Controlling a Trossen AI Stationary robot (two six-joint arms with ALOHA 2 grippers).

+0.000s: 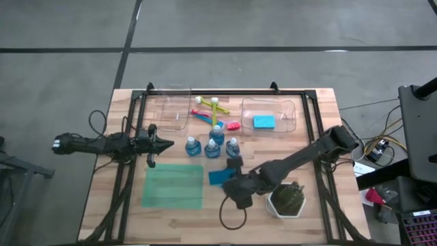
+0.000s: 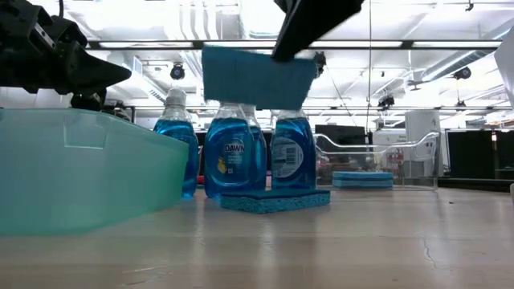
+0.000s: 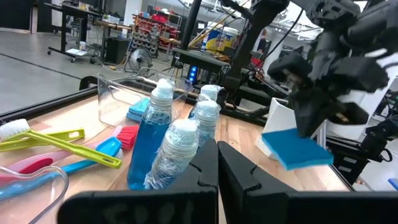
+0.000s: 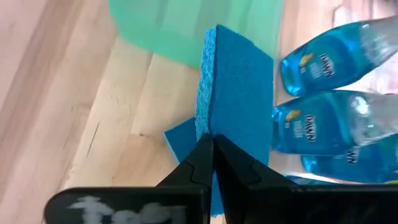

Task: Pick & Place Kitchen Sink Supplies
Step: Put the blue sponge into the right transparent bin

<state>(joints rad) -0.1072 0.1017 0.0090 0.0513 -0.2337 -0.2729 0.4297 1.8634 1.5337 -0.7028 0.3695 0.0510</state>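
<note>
Because the right gripper [image 4: 211,146] has its two fingers pressed together on the edge of a blue sponge [image 4: 239,93], the sponge hangs up off the wood, clear of the table [image 1: 102,205]; the low view shows it in the air above the bottles with daylight under it. Pinching the thin edge looks like the reason it stands on its side rather than lying flat. Right beneath the gripper a second blue sponge [image 2: 275,200] lies flat on the table, just in front of the cluster of four bottles [image 1: 213,145], which stand just beyond the fingertips. To one side of the gripper lies the green bin [image 1: 173,186]; on its other side sits the white pot [image 1: 287,199], beside the forearm.

A third sponge [image 1: 263,121] already rests in the clear tray [image 1: 290,108], well beyond the gripper past the bottles, so that tray is probably where this one belongs. The brushes [image 1: 208,108] lie farther off, between the two clear trays.

Across the bottles, the left gripper [image 1: 164,144] waits with fingers shut on nothing, pointing at the cluster, likely kept back to leave room.
</note>
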